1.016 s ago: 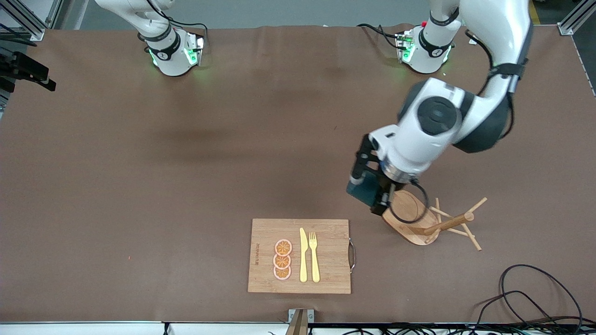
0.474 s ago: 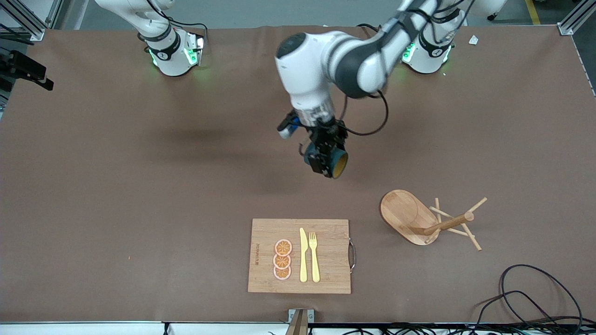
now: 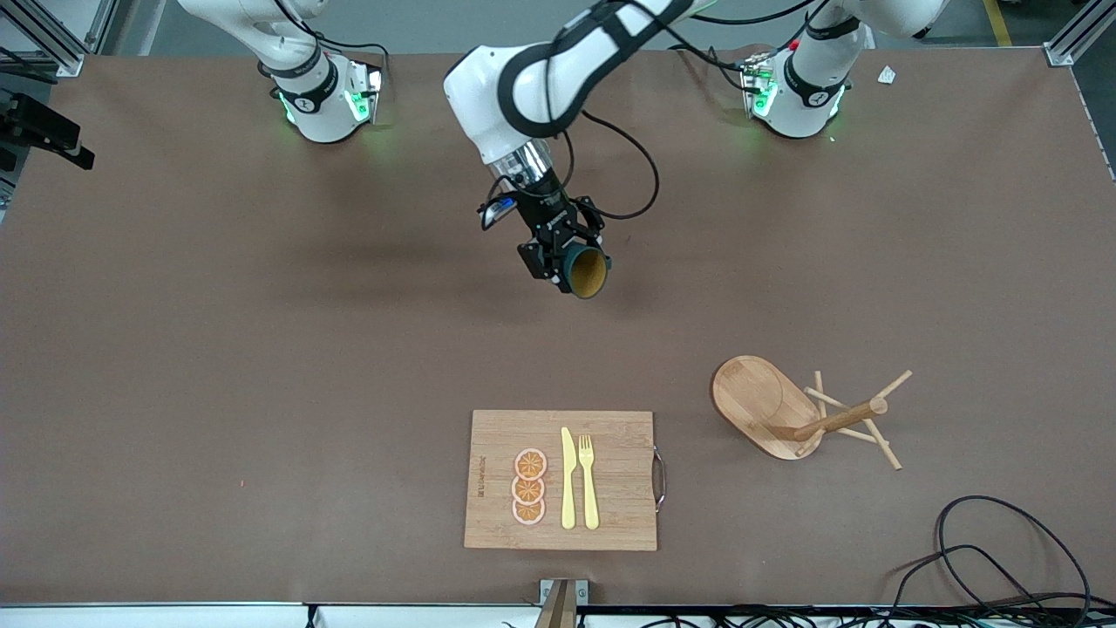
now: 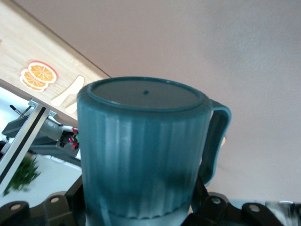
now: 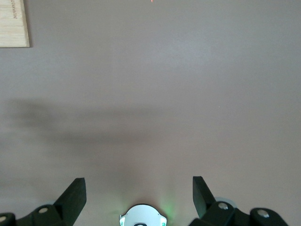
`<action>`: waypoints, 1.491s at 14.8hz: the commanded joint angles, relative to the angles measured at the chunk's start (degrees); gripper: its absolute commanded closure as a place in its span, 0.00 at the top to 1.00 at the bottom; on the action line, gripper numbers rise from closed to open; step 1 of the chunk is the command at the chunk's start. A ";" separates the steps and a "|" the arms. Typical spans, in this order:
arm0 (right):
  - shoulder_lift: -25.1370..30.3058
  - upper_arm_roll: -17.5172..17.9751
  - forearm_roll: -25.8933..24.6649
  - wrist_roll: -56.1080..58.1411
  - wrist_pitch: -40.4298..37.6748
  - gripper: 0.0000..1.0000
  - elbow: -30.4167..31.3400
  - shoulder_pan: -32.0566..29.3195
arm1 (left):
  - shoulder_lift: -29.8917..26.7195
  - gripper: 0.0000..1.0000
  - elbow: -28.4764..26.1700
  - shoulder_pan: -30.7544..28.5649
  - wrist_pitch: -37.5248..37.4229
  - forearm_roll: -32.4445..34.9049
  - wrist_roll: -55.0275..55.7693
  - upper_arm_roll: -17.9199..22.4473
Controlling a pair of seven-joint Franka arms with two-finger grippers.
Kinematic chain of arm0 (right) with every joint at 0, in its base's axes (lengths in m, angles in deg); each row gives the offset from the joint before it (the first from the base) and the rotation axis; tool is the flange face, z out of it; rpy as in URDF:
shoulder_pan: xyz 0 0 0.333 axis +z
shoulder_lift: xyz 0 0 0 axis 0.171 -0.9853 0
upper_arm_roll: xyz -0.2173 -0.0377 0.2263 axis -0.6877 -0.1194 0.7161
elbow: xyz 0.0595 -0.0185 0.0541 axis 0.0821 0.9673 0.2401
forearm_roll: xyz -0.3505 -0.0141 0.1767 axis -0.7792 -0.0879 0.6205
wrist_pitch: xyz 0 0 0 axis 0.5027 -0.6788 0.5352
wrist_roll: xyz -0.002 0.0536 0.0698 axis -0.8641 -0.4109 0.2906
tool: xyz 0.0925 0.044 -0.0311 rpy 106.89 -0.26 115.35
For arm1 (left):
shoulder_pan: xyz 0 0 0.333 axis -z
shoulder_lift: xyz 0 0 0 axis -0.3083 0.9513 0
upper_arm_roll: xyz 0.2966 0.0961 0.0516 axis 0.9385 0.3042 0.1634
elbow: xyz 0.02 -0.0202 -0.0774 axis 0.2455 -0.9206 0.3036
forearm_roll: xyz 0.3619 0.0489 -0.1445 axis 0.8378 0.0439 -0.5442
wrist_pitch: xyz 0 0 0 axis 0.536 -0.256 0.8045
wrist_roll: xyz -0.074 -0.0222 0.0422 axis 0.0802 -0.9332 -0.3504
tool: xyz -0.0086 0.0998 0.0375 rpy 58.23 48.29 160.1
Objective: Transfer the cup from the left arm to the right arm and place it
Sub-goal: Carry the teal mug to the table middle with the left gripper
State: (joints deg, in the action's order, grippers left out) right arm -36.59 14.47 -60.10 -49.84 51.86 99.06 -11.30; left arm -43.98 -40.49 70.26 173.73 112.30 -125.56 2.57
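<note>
One cup (image 3: pixel 586 271) is clamped by the left gripper (image 3: pixel 558 259) at table centre, twelve o'clock of the board (image 3: pixel 610 515); the right gripper (image 5: pixel 139 188) is held apart.

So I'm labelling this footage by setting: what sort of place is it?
Probably a robotics lab bench, not a kitchen: two arm bases bolted to a brown-covered table, aluminium framing at the corner, loose cables at the edge.

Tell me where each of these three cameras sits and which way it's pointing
Front view: high across the table, facing both arm bases; left gripper holds the cup above bare table.
Left wrist view: on the left wrist, looking along the held cup; finger bases show.
Right wrist view: looking down at the table past the open right gripper.
All three show the cutting board.
</note>
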 commanded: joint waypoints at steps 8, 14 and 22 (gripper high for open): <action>-0.56 1.25 0.03 0.62 -0.35 1.00 -0.30 -2.16 | 14.17 0.47 5.31 8.61 -9.16 10.48 15.89 1.38; -0.56 1.34 0.21 0.53 -0.26 1.00 -0.30 -2.07 | 18.75 0.41 8.03 10.88 -9.42 13.83 16.07 2.95; -0.64 1.34 0.38 0.53 0.00 1.00 -0.30 -2.15 | 22.01 0.42 10.93 11.86 -2.22 16.20 5.01 7.71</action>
State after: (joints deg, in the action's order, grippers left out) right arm -37.11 15.26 -60.05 -49.78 51.92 99.06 -12.66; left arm -23.55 -31.89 81.47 170.54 127.54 -117.92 9.11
